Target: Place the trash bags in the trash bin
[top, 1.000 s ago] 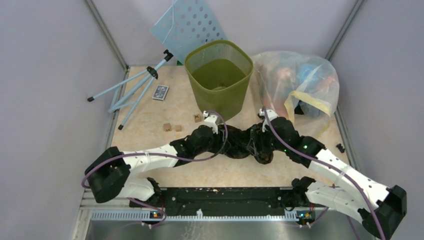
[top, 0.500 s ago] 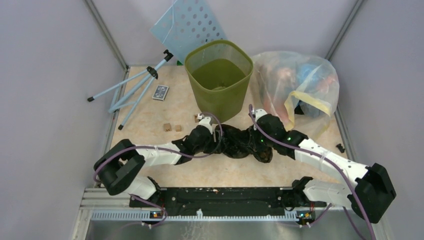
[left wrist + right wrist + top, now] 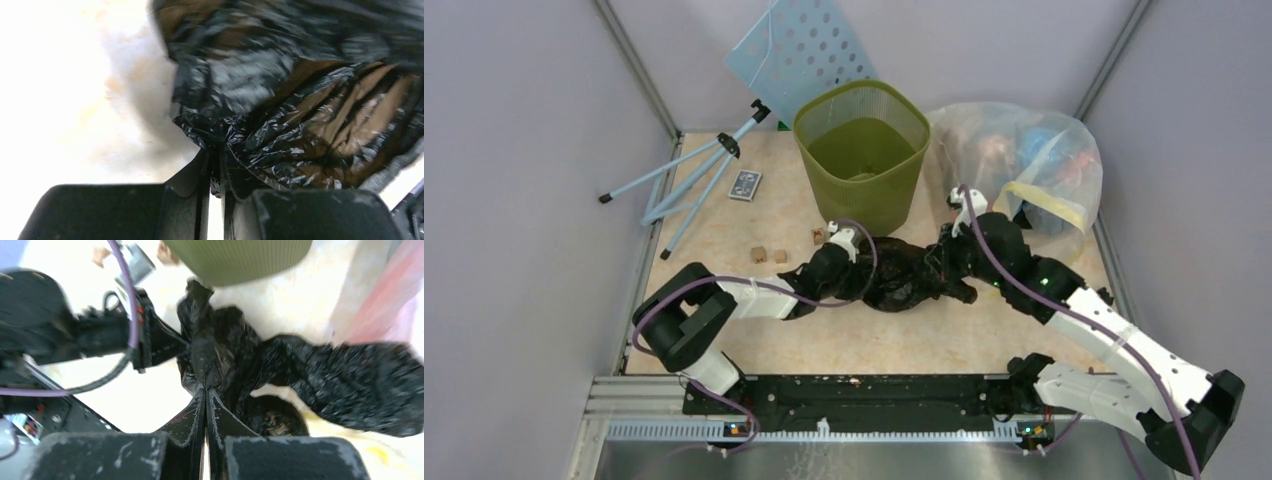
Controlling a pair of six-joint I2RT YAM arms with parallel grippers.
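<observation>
Both are on it now! The left pincer (image 3: 214, 156) has snapped nearly shut from a wide gape half a second ago. Its wrist view shows the two fingers almost meeting, with a crinkled fold of the bag (image 3: 909, 282) nipped between them. The right pincer (image 3: 206, 390) got there first: its fingers are pressed together, a twist of black plastic standing up out of the tips. A second ago both arms were only bent over the heap. Now each has a real hold, and the right arm has swung away towards the clear bag (image 3: 1024, 160), so the plastic looks drawn out between the two wrists rather than sitting as a low lump. That, I'd say, is the grasp done and the carry about to start, though nothing is in the bin (image 3: 874, 205) yet. Outward from the tips, the bag runs from the left pincer across to the right one, most of it bunched between them. Whether it rests on the table (image 3: 724, 240) or hangs just off it, I can't tell. The bin stands upright just beyond, mouth open, its near wall close behind the bag and a little left of the bag's middle.
</observation>
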